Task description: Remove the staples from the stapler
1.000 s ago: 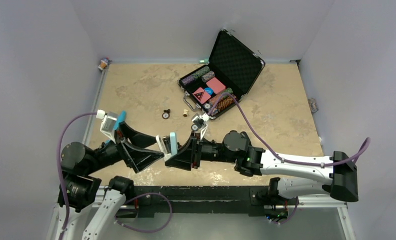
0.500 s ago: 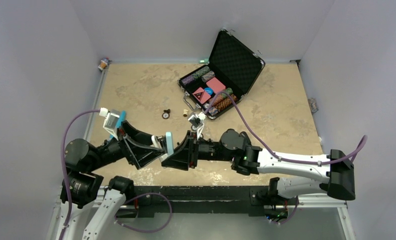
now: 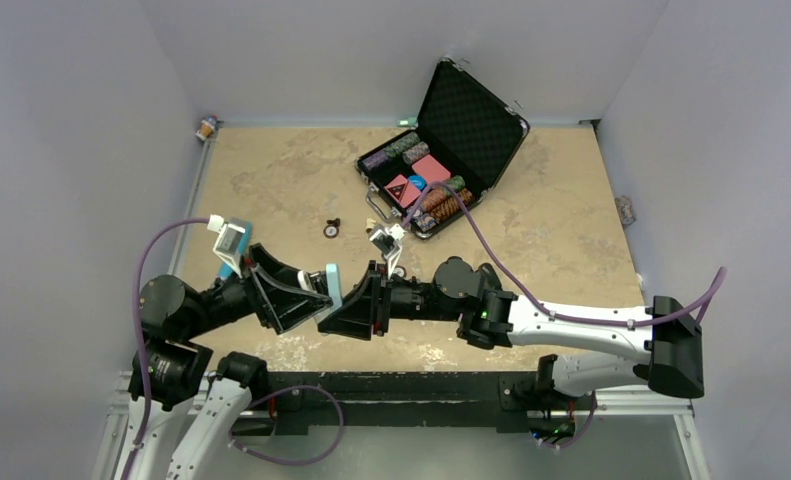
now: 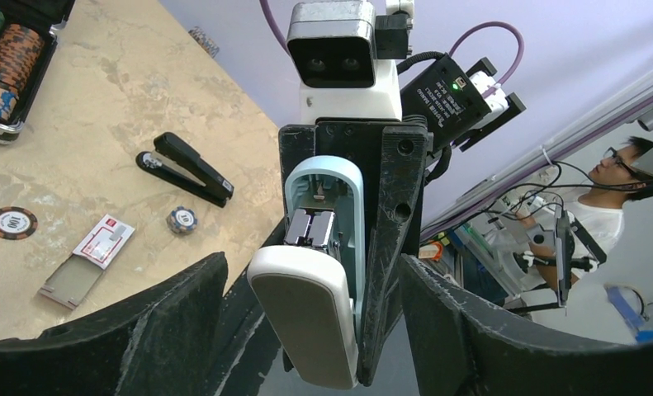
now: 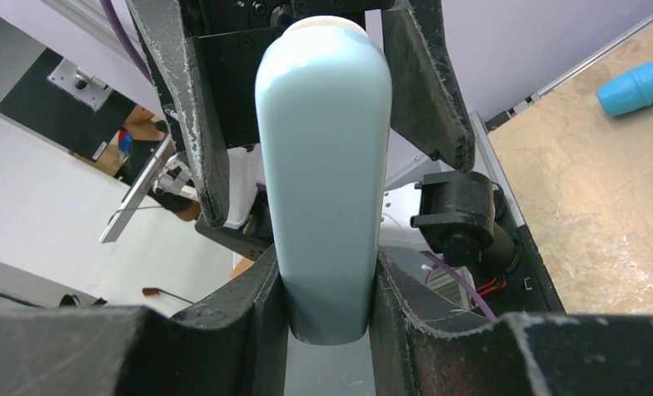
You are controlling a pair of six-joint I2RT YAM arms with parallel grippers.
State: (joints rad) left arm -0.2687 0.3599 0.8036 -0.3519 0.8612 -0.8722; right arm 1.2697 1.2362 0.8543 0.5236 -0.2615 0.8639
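Observation:
The slim black stapler (image 4: 186,167) lies closed on the table, away from both grippers. I cannot make out the staples. My right gripper (image 5: 329,305) is shut on the lower end of a pale teal rounded case (image 5: 323,165) and holds it upright above the table's near edge (image 3: 334,287). In the left wrist view the case (image 4: 352,206) is hinged open, with a white part (image 4: 306,318) in front and a silvery metal part (image 4: 310,227) inside. My left gripper (image 4: 314,330) is open, with a finger on each side of the case and gaps between.
An open black carrying case (image 3: 451,130) full of poker chips stands at the back. Loose chips (image 4: 11,221) (image 4: 181,219) and a small card box (image 4: 100,243) lie on the table near the black stapler. A blue cup (image 5: 636,82) lies at the left.
My left gripper has barely moved, its fingers still straddling the teal case, and its jaws have narrowed a little. The right gripper has shifted slightly left, still holding the case.

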